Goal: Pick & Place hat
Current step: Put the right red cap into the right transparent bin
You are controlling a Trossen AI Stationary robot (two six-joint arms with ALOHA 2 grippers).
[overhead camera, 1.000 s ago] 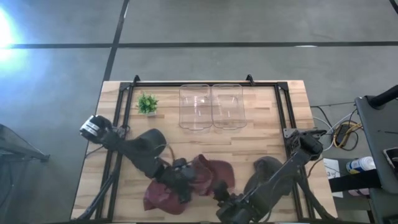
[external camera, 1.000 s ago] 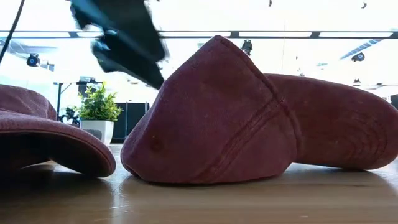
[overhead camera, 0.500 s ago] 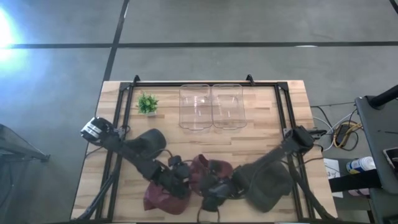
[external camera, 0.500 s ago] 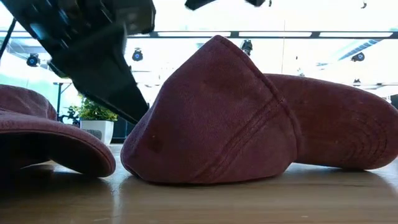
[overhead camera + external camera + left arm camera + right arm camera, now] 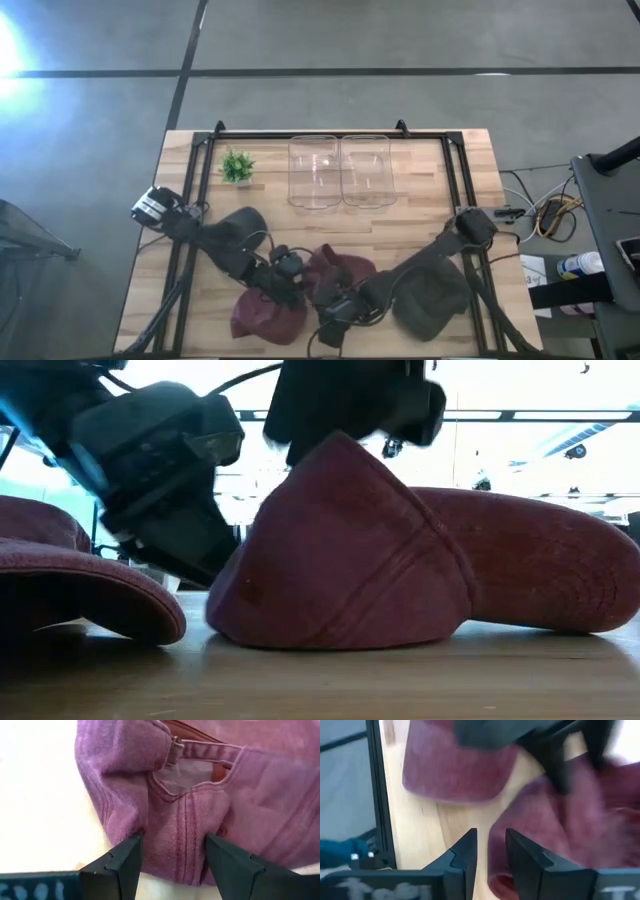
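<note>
Both arms hide much of our crumpled maroon cloth hat [image 5: 340,275]; left gripper [image 5: 172,857] fingers straddle its back seam, right gripper [image 5: 490,852] fingers stand narrowly apart.

Two clear plastic bins [image 5: 340,171] stand side by side at the wooden table's [image 5: 420,225] far edge, a small green potted plant [image 5: 237,166] to their left. Two maroon cloth caps [image 5: 340,275] lie toward the front edge, one at the grippers, the other to their left.
</note>
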